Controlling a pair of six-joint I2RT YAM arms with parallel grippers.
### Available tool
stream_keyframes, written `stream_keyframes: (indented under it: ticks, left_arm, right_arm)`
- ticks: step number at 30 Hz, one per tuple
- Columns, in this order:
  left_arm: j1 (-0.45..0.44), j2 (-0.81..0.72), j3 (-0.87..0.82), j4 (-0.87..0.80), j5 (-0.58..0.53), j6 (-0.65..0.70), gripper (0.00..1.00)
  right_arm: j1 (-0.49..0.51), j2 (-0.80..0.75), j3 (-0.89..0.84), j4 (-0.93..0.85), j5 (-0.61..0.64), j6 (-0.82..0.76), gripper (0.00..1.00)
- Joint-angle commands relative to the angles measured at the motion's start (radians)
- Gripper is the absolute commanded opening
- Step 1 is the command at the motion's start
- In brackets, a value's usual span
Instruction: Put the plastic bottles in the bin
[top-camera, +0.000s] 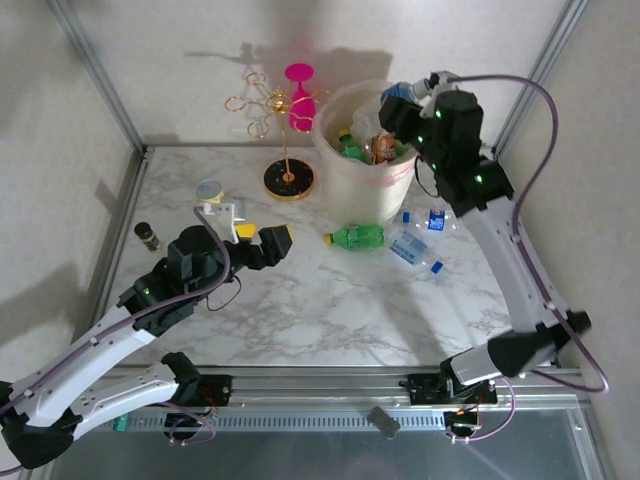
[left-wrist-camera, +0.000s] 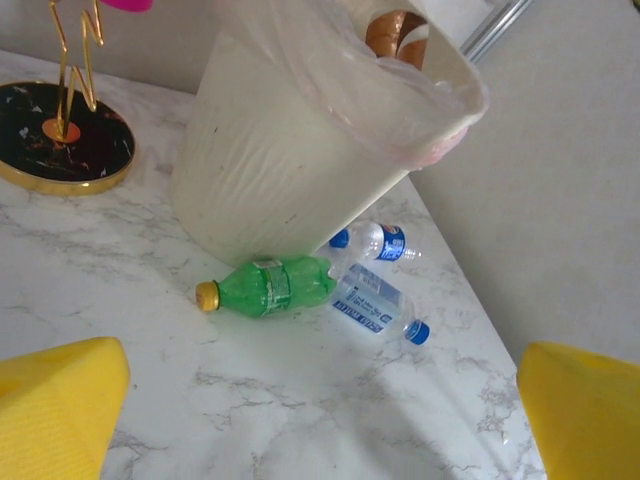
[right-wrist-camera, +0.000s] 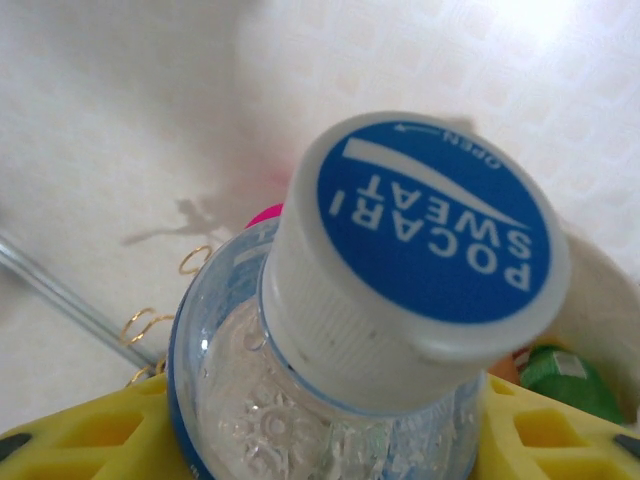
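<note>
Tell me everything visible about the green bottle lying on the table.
The green bottle is translucent plastic with a yellow-orange cap and a green label. It lies on its side on the marble table, cap toward the robot's left, close to the base of the bin. Its bottom end meets a clear blue-labelled bottle.

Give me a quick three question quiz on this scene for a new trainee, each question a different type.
1. True or false: the right gripper grips a blue-capped bottle.
2. How many bottles lie on the table beside the bin? A one, B three, C five.
3. Fill in: the left gripper is ___ (open or shut).
Key: 1 true; 2 B; 3 open.
</note>
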Motion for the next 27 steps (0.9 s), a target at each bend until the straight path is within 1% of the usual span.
stream_keyframes:
  ticks: [1, 3, 7, 15, 19, 21, 24, 27]
  left_arm:
    - [-0.002, 0.02, 0.047, -0.035, 0.019, 0.025, 0.99]
    - [-0.002, 0.033, 0.053, -0.049, 0.009, 0.031, 0.99]
    - [0.003, 0.037, 0.048, -0.053, -0.009, 0.037, 0.99]
    - [0.018, 0.063, 0.045, -0.049, 0.014, 0.029, 1.0]
    - [0.021, 0.075, 0.041, -0.043, 0.022, 0.025, 1.0]
    - [0.023, 0.084, 0.041, -0.041, 0.022, 0.024, 1.0]
    - [0.024, 0.097, 0.044, -0.042, 0.023, 0.024, 1.0]
    - [0.026, 0.097, 0.047, -0.052, 0.017, 0.024, 1.0]
  right_arm:
    - [-0.019, 0.115, 0.142, -0.09, -0.003, -0.04, 0.5]
    - [-0.026, 0.192, 0.22, -0.118, -0.068, -0.045, 0.5]
    - [-0.027, 0.306, 0.313, -0.18, -0.11, -0.046, 0.49]
    - [-0.024, 0.418, 0.337, -0.221, -0.175, -0.067, 0.48]
    - [-0.022, 0.487, 0.398, -0.276, -0.178, -0.093, 0.49]
    - [-0.023, 0.524, 0.44, -0.296, -0.173, -0.111, 0.52]
    - [-0.028, 0.585, 0.522, -0.331, -0.149, -0.135, 0.62]
    - [-0.038, 0.628, 0.578, -0.349, -0.162, -0.134, 0.72]
